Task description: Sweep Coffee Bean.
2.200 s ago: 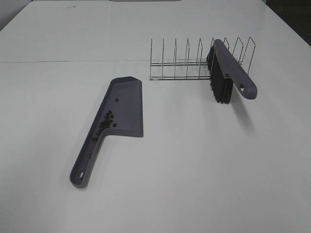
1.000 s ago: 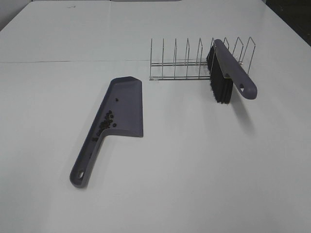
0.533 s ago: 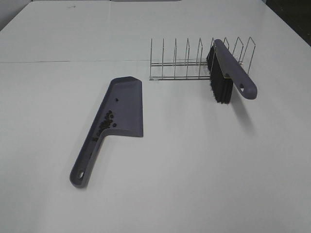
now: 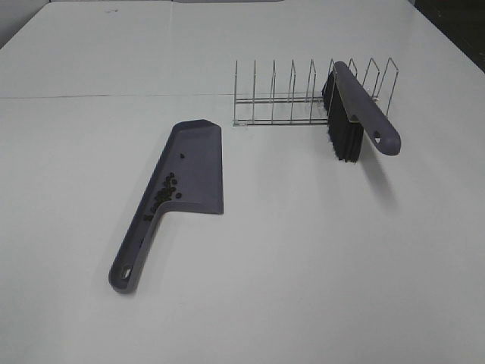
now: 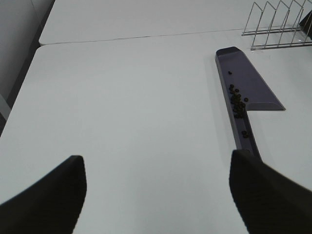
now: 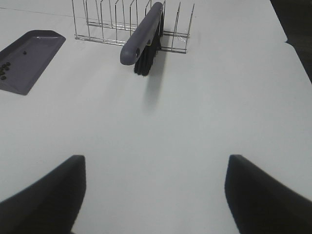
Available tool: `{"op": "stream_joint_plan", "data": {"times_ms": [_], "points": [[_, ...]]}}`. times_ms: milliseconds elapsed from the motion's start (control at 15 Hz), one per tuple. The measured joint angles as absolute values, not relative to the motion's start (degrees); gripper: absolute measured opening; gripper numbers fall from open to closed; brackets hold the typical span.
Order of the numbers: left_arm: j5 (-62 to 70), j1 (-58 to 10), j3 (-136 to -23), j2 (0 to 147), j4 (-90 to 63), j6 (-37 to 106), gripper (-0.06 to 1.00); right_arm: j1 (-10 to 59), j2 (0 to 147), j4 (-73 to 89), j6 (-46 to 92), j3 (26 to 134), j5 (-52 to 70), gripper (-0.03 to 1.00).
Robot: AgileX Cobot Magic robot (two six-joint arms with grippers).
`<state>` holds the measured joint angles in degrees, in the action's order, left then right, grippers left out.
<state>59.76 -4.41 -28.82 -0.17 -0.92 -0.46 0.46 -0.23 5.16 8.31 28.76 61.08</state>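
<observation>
coffee beans (image 4: pixel 162 194) too small to count

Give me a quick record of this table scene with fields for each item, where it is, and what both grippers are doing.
dustpan: lying flat on the white table, handle toward the camera
coffee beans: in the dustpan, most clustered near the handle end, one apart
brush: propped in the wire rack, bristles down
left gripper: open, holding nothing
right gripper: open, holding nothing
</observation>
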Motion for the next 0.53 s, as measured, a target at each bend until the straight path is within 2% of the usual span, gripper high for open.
{"op": "stream_joint_plan", "data": {"times_ms": [533], "points": [[59.76,-4.41,-28.82,-0.17,-0.92,-0.46,0.76,0.46,-0.23,5.16,8.31,28.76,61.08,0.7]]}}
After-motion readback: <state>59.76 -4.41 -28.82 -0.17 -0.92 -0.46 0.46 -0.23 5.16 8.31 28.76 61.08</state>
